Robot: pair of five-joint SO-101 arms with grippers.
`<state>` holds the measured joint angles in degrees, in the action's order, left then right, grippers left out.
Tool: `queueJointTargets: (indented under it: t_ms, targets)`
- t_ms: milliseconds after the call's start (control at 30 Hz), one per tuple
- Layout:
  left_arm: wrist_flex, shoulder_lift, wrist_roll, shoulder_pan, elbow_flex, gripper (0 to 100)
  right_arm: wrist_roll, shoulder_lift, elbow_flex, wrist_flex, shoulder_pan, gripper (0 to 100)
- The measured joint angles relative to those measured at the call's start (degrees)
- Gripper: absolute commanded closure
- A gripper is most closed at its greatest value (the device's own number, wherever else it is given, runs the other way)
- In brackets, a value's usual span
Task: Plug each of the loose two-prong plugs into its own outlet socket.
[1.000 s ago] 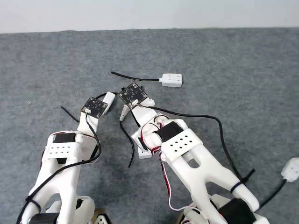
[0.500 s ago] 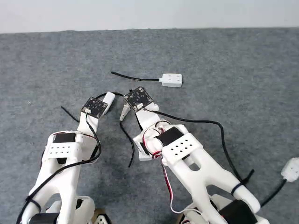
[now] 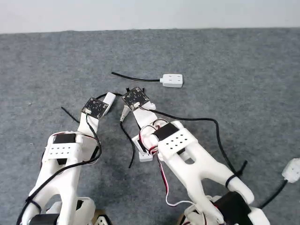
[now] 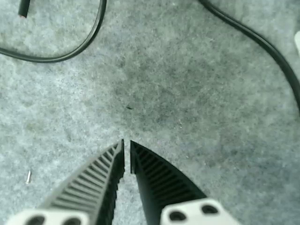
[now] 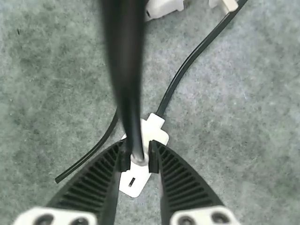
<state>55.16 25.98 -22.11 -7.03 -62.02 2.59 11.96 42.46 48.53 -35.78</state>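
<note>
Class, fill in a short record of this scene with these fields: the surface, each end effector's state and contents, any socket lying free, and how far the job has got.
Surface: grey carpet
Left end effector: shut, empty, over bare carpet
Right end effector: shut on a white connector with a black cord running from it; plug or socket, cannot tell
Free socket: white outlet socket lying beyond both arms, with a black lead on one side and nothing plugged in
Progress: no plug seated yet

High camera looks down; wrist cameras face the carpet (image 4: 187, 93) closely.
</note>
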Motion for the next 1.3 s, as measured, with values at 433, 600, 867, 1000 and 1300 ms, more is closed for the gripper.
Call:
queueJointTargets:
  t_ms: [433, 600, 867, 1000, 1300]
  targets:
    - [-0.35, 0.0, 0.0, 0.0, 0.0, 99, 0.0, -2.64, 0.09, 3.78, -5.19, 69.0]
    - [-0.53, 0.0, 0.0, 0.0, 0.09, 99, -3.52, -3.78, -0.97, 5.19, -8.53, 68.8]
    - [-0.53, 0.0, 0.0, 0.0, 0.09, 99, -7.91, -3.78, -1.14, 5.19, -9.14, 68.8]
    - [-0.53, 0.0, 0.0, 0.0, 0.09, 99, -8.26, -3.78, -1.14, 5.19, -9.14, 68.8]
    - [-0.53, 0.0, 0.0, 0.0, 0.09, 99, -9.58, -2.29, -1.85, 7.12, -6.33, 92.4]
